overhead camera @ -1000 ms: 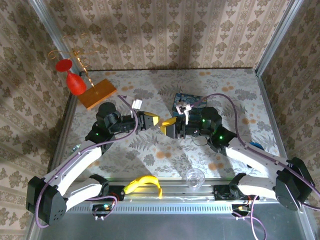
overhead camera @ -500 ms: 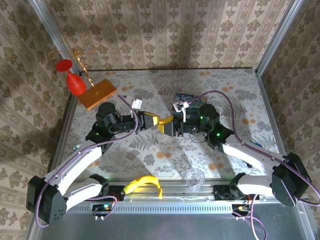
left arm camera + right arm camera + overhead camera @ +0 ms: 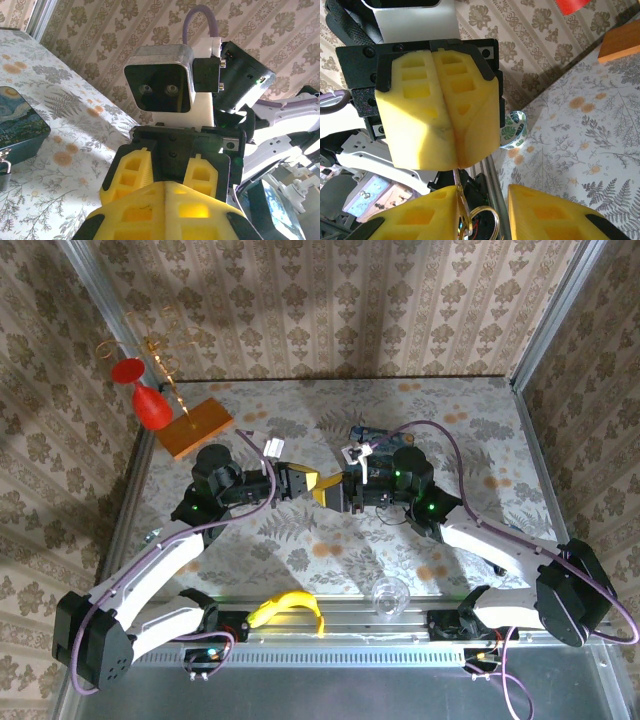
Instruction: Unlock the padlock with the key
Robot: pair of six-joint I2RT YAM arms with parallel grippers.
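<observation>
Our right gripper [image 3: 338,492] has slid in toward nine o'clock, jaws narrowing but not yet closed, around the key [image 3: 460,200] hanging from our clamped left gripper [image 3: 318,490] (a handover, we judge). The padlock [image 3: 3,169] hangs on the tin's latch, at one o'clock.

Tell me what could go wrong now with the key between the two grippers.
1. The left gripper pinches just one end of the key; a nudge could twist it loose.
2. The key hangs close to one finger of the open right gripper, not midway, so closing may push it aside.
3. If the left lets go early, the key may drop to the table.
</observation>
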